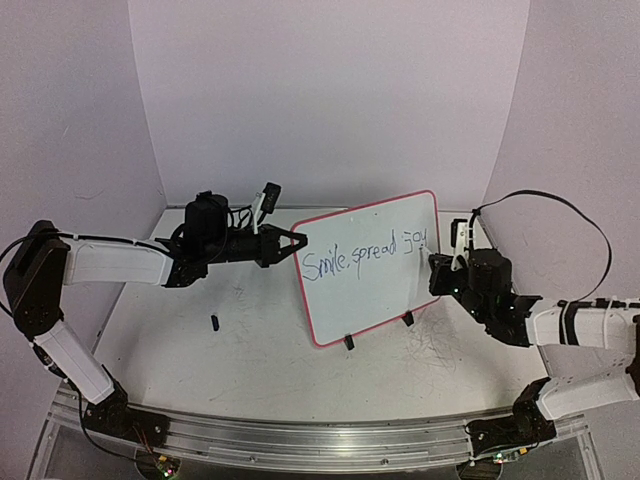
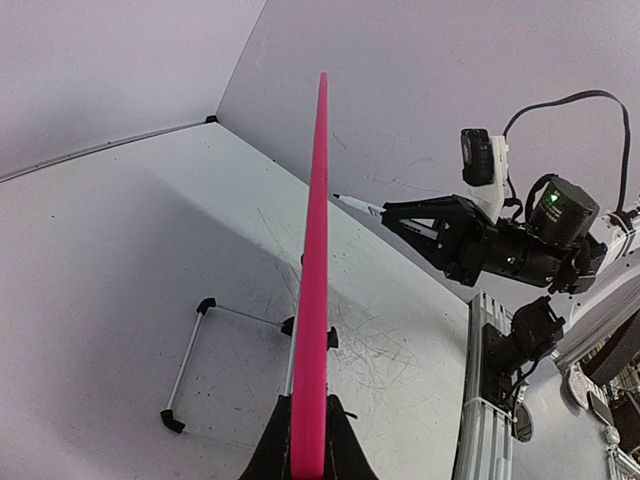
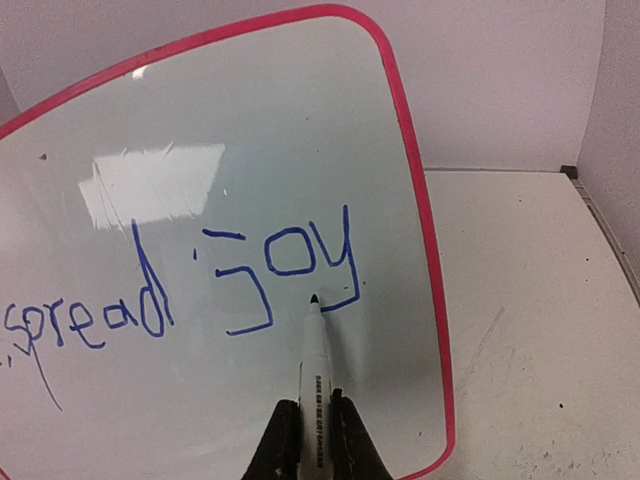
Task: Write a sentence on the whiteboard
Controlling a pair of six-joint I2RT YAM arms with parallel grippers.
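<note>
The whiteboard (image 1: 372, 300) stands tilted on two black clip feet, its pink-red rim facing me edge-on in the left wrist view (image 2: 316, 250). The blue sentence (image 1: 365, 256) reads "Smile, spread joy"; the right wrist view shows "spread joy" (image 3: 200, 290). My left gripper (image 1: 299, 243) is shut on the board's left rim (image 2: 308, 450). My right gripper (image 1: 436, 268) is shut on a white marker (image 3: 318, 350), held between the jaws (image 3: 313, 430). The marker's tip rests at the board by the tail of the "y", at the end of the sentence.
A small black object, cap-like, (image 1: 214, 322) lies on the scuffed tabletop left of the board. A wire stand (image 2: 190, 360) props the board from behind. Grey scribbles (image 1: 440, 350) mark the table in front. White walls close the back and sides; a metal rail (image 1: 320, 440) runs along the near edge.
</note>
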